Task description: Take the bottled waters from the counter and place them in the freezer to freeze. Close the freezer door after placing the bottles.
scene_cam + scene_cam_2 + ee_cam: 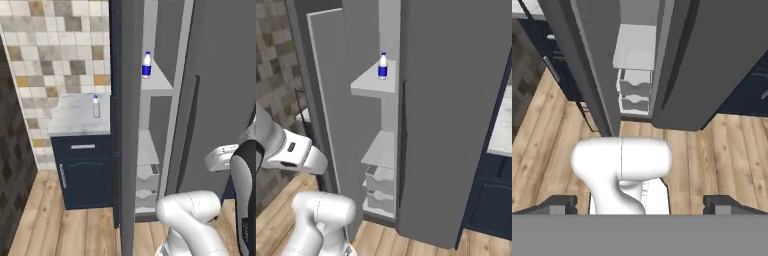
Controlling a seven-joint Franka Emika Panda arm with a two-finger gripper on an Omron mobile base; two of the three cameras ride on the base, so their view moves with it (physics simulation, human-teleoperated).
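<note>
The dark-blue-labelled bottle is sitting near the front edge of an upper freezer shelf, while the plain bottle is waiting by the counter's right edge. The freezer door is standing ajar between them. The tool is hanging wide, gripping nothing, facing the wood floor.

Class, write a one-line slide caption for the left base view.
One labelled water bottle stands on a freezer shelf; the plain bottle waits on the marble counter, freezer door open.

Labelled bottle on upper freezer shelf, frame centre-top; plain bottle on counter, centre-left.
</note>
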